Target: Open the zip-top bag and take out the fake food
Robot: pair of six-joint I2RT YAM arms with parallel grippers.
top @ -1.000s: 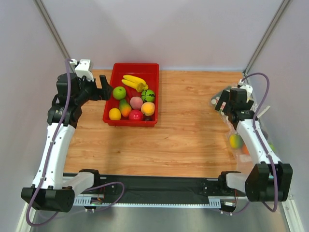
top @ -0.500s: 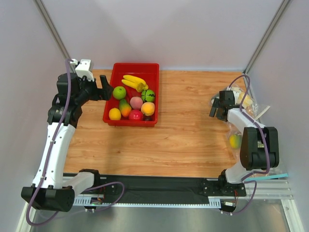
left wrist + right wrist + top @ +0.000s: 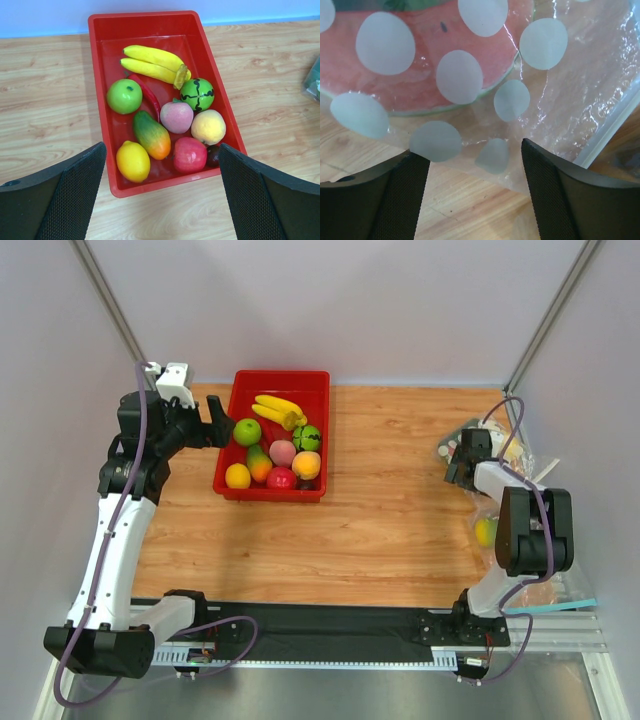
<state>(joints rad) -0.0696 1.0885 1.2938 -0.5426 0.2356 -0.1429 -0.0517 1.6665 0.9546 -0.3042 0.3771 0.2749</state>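
Step in hand: reaching for the bag, nothing opened yet. The zip-top bag (image 3: 470, 100), clear film with white dots over a pink-and-green print, lies at the right edge of the table toward the far corner, and looks shut as far as I can tell. The right gripper (image 3: 475, 155) hangs low right over it with its fingers spread wide and the film's corner between them, nothing pinched. The clear zip strip (image 3: 607, 127) runs off to one side of the fingers.

The fake food (image 3: 511, 449) is inside the bag. Only a pale yellowish lump and a round yellow piece show in the top view; the rest is hidden.

The left gripper (image 3: 162, 150) is also spread and holds nothing. It hovers at the far left, looking down on the red tray (image 3: 145, 15) of fruit, well apart from the bag.

Likely next: the right gripper closes on the film edge near the zip. The left arm has to cross over and pinch the other lip so the two can pull the seal apart. The film is thin and slippery, so it could easily slip.
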